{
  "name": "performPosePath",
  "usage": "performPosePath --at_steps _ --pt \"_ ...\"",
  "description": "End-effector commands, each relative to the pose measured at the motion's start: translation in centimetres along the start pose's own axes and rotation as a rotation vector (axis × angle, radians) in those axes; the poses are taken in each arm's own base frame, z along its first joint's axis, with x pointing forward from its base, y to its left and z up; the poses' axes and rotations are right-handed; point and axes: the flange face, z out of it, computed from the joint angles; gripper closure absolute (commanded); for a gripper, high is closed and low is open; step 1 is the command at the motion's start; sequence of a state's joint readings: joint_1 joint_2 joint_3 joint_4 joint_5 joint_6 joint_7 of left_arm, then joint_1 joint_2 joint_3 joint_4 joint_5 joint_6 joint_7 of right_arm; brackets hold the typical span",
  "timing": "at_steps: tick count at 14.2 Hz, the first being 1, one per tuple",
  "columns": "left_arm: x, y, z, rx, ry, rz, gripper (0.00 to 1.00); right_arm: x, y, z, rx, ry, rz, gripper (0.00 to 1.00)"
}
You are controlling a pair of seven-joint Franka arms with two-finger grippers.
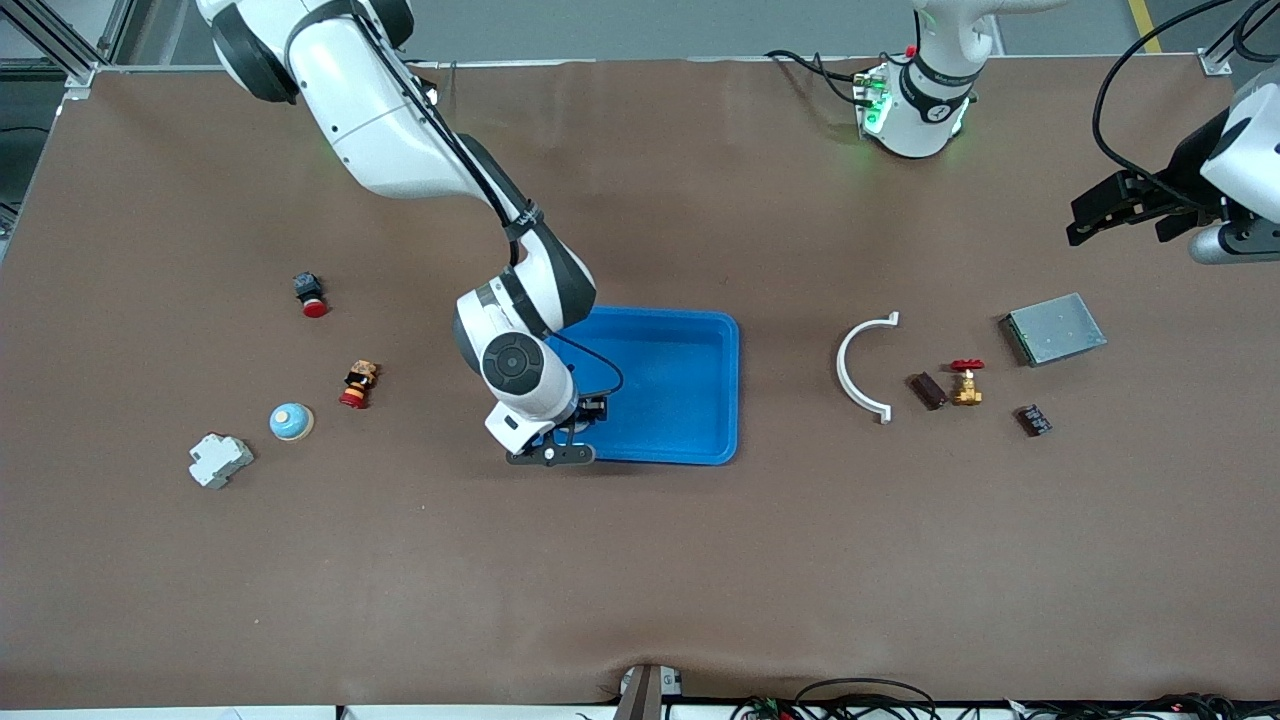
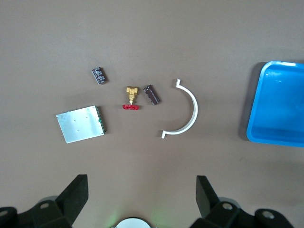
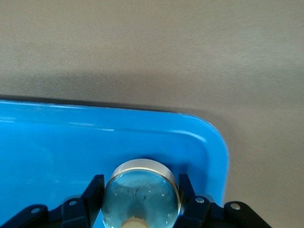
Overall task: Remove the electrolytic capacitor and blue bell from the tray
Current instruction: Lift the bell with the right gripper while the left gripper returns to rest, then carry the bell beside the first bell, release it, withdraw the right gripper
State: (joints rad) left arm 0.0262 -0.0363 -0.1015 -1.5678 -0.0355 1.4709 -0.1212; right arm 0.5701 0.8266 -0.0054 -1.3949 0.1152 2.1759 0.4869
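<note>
In the tray [image 3: 57,147] corner directly under it, the right gripper [image 3: 141,190] is clenched on the blue bell [image 3: 141,192], which sits between its fingers [image 3: 92,192], close to the rim. Because the dome is smooth and round, it could twist or slip free, or clip the rim, if lifted fast. The left gripper [image 2: 140,197] waits released above the table near the grey metal box [image 2: 80,123]; the blue bell [image 1: 291,421] is not yet out of the tray.

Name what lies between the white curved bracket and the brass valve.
A small dark brown part, apart from both; the front view shows it.
</note>
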Motion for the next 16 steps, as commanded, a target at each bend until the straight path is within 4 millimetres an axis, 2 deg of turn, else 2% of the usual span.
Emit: performPosePath --at_steps 1,3,4,6,7,9,12,14,16 --pt "-0.2 -0.2 -0.7 -0.011 0.0 -0.01 0.0 0.2 3.0 -8.4 0.0 -0.037 -0.015 0.84" --pt "-0.2 0.0 -0.5 -0.01 -0.005 -0.009 0.0 0.8 7.7 -12.8 -0.009 -0.093 -0.066 0.84" --pt "-0.2 -0.1 -0.5 -0.008 -0.006 -0.009 0.0 1.0 9.9 -14.2 -0.009 -0.109 -0.085 0.84" --pt "-0.3 -0.2 -0.5 -0.008 -0.008 -0.011 0.0 0.8 13.9 -15.2 -0.01 -0.12 -0.12 0.84" --pt "-0.4 -0.2 -0.7 -0.008 -0.005 -0.012 0.0 0.8 15.4 -15.0 -0.008 -0.12 -0.115 0.84" --pt "-0.4 -0.2 -0.8 -0.008 -0.002 -0.012 0.0 1.3 18.4 -14.2 -0.011 -0.119 -0.109 0.84" --pt "-0.4 -0.3 -0.4 0.01 -0.007 -0.011 0.0 2.1 24.1 -10.7 0.005 -0.074 -0.185 0.84" --pt "-0.6 0.0 -0.5 0.02 -0.006 -0.006 0.0 1.9 26.2 -8.0 0.007 -0.05 -0.189 0.84" --pt "-0.6 0.6 -0.5 0.036 -0.001 0.007 0.0 1.7 27.2 -5.9 0.006 -0.023 -0.192 0.84"
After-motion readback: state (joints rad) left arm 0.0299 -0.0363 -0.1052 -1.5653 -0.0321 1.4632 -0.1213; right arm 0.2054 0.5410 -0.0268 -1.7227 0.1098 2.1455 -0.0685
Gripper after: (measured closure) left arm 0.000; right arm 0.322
